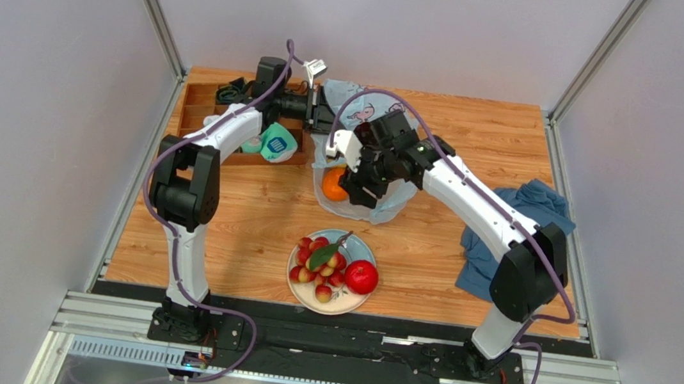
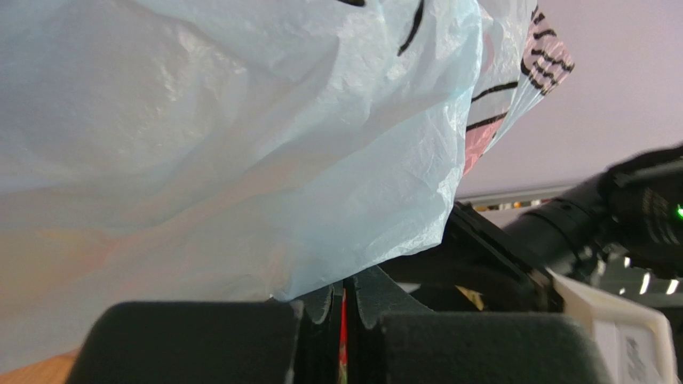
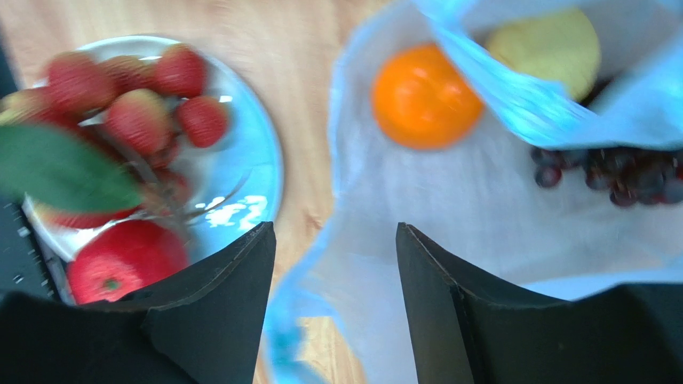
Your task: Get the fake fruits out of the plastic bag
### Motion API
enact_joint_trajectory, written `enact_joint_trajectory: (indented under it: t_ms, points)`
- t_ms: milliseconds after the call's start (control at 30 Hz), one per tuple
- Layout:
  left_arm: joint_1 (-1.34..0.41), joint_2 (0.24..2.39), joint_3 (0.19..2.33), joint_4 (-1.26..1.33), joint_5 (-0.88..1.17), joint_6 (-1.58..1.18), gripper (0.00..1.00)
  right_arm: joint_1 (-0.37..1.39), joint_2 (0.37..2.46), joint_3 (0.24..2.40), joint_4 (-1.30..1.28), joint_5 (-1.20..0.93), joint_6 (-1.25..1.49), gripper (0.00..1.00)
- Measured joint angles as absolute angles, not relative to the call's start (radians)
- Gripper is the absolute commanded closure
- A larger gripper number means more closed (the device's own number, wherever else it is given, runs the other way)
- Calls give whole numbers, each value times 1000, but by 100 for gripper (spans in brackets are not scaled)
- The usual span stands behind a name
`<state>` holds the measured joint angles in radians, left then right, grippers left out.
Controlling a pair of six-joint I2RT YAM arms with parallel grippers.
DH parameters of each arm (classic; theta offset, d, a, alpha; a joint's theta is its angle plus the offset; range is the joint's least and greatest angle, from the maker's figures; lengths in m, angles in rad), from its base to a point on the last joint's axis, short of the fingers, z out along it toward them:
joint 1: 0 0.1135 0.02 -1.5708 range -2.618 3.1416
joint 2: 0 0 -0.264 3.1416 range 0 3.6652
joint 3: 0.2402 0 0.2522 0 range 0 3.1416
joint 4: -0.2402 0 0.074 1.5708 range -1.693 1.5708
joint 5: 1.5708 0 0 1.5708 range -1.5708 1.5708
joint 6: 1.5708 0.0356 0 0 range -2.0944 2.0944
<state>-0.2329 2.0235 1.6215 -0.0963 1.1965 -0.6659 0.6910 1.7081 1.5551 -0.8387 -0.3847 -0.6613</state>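
The plastic bag (image 1: 383,202) lies open on the table behind the plate (image 1: 360,250). My left gripper (image 1: 319,112) is shut on the bag's far edge and holds it up; in the left wrist view the bag (image 2: 240,136) fills the frame above the closed fingers (image 2: 377,300). My right gripper (image 1: 356,186) is open and empty, hovering over the bag's mouth (image 3: 449,208). Inside the bag lie an orange (image 3: 422,96), a yellow pear (image 3: 553,44) and dark grapes (image 3: 617,172). The orange also shows from above (image 1: 331,184). On the plate (image 3: 256,152) sit the red apple (image 1: 361,276) and the red-yellow cluster (image 1: 317,259).
A wooden tray (image 1: 196,103) stands at the back left with teal-and-white rolled socks (image 1: 276,143) in it. A dark-blue cloth (image 1: 506,230) lies at the right, under the right arm. Grey walls close in the table on three sides.
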Motion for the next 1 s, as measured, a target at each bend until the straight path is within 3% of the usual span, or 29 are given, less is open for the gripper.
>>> enact_joint_trajectory:
  t_ms: [67, 100, 133, 533, 667, 833, 1000]
  points:
    - [-233, 2024, 1586, -32, 1200, -722, 100, 648, 1757, 1586, -837, -381, -637, 37]
    - [-233, 2024, 1571, -11, 1202, -742, 100, 627, 1791, 1610, -833, -377, -621, 24]
    - [-233, 2024, 1554, 7, 1204, -764, 100, 610, 1824, 1630, -826, -376, -605, 23]
    - [-228, 2023, 1493, 73, 1226, -856, 100, 558, 1929, 1652, -802, -305, -474, 29]
    - [-234, 2032, 1546, 87, 1253, -875, 100, 420, 1901, 1536, -735, -173, -467, 29]
    - [-285, 2086, 1638, 373, 1314, -1084, 100, 137, 1853, 1369, -651, 23, -493, 30]
    - [-394, 2135, 1658, 579, 1330, -1249, 100, -24, 1623, 1187, -664, 76, -529, 31]
